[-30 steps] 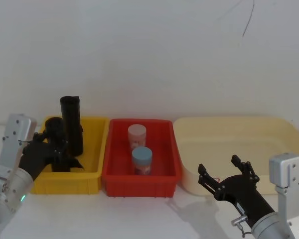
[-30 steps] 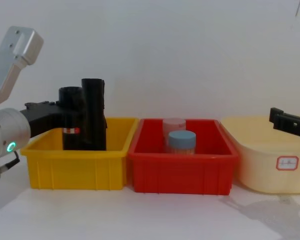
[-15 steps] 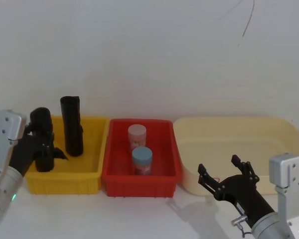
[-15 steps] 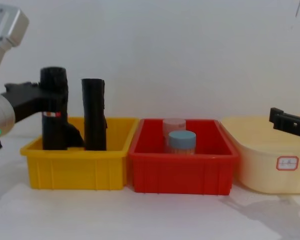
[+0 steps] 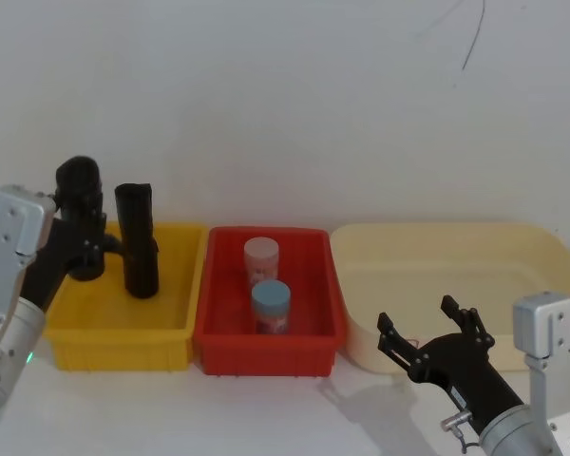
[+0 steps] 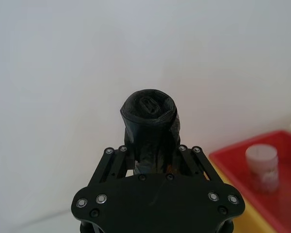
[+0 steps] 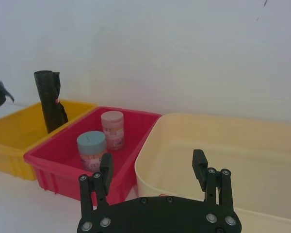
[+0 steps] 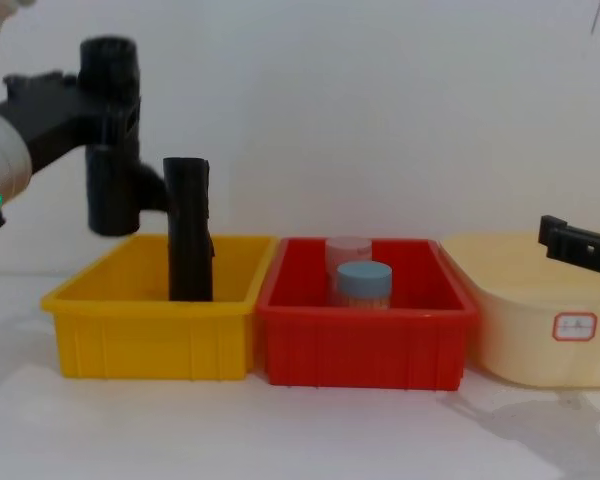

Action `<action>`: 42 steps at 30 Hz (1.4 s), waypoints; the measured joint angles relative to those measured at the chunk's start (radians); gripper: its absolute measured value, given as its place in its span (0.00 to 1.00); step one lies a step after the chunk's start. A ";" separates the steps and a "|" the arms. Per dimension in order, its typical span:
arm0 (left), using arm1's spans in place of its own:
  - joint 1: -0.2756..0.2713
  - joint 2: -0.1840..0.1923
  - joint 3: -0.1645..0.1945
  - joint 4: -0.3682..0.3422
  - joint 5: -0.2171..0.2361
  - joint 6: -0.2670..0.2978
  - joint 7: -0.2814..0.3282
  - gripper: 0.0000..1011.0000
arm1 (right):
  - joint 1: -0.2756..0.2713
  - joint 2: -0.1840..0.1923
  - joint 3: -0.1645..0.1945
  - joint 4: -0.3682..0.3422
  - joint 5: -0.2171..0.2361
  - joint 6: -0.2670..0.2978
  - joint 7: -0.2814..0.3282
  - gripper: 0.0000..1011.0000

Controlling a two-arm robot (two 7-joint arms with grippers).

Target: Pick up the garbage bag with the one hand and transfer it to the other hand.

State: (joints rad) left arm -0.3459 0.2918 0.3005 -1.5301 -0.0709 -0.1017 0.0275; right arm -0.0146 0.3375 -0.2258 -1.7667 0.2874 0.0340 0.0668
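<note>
A white table [image 8: 280,430] carries three containers in a row: a yellow bin [image 8: 150,335] on the left, a red bin [image 8: 365,350] just beside it, and a cream tub [image 8: 535,335] on the right.

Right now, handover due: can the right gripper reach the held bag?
Not yet: the left gripper holds the garbage bag above the yellow bin, its top higher than the spare roll; the right gripper is open.

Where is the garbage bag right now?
In the chest view, the garbage bag is on the robot's left, upright in the left gripper above the yellow bin, beside the other black roll standing in it.
</note>
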 joint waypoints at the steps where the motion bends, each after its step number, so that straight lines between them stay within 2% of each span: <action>1: 0.001 0.000 0.002 -0.007 0.002 -0.007 -0.001 0.37 | 0.000 0.000 0.000 0.000 0.000 0.000 0.000 0.99; 9: -0.004 -0.003 0.021 -0.052 0.000 -0.057 -0.040 0.37 | 0.000 0.000 0.000 0.000 0.000 0.000 0.000 0.99; 17: -0.025 -0.011 0.042 -0.066 -0.034 -0.087 -0.108 0.37 | 0.000 0.000 0.000 0.000 0.000 0.000 0.000 0.99; 30: -0.075 -0.036 0.081 -0.048 -0.129 -0.101 -0.253 0.37 | 0.000 0.000 0.000 0.000 0.000 0.000 0.000 0.99; 42: -0.123 -0.066 0.114 -0.004 -0.251 -0.076 -0.407 0.37 | 0.000 0.000 0.000 0.000 0.000 0.000 0.000 0.99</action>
State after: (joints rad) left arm -0.4684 0.2255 0.4141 -1.5336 -0.3218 -0.1781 -0.3800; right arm -0.0146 0.3375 -0.2258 -1.7668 0.2874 0.0340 0.0668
